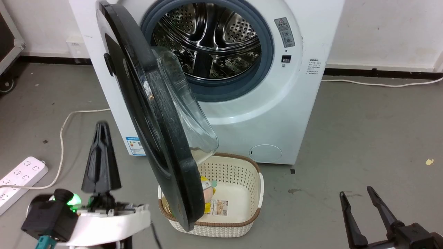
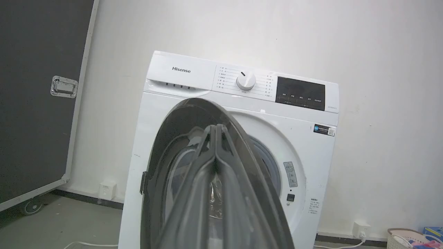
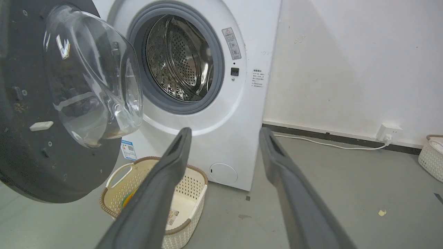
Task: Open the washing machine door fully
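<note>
Standing swung out from the washing machine (image 1: 277, 114), the door (image 1: 159, 138) hangs on its hinge at the machine's left side, roughly square to the front. Its glass bowl (image 1: 187, 114) faces the right and the steel drum (image 1: 211, 38) is fully exposed. It is judged mostly open, with some swing left before fully open.

Left gripper (image 1: 101, 129): fingers pressed together, holding nothing. It sits low on the outer-face side of the door, near it but apart, tips pointing up. In the left wrist view the shut fingers (image 2: 216, 145) line up with the door's dark face (image 2: 166, 145). The likely reason for this pose is that a closed pair makes one stiff probe. From that side it can push on the door's outer face.

Right gripper (image 1: 356, 192): fingers spread wide, empty, low at the right and well apart from the door. It looks along the inner face (image 3: 34, 166), so it is the arm placed to push from the inner side if needed.

Edges and room:
- The door's lower edge hangs above the near-left corner of the basket (image 1: 258, 176) on the floor in front of the machine. Clearance looks adequate, though the exact gap cannot be told.
- Left of the door there is bare floor, crossed by a cable, with a power strip (image 1: 20, 173) further out. The swing path looks free apart from the left arm itself.
</note>
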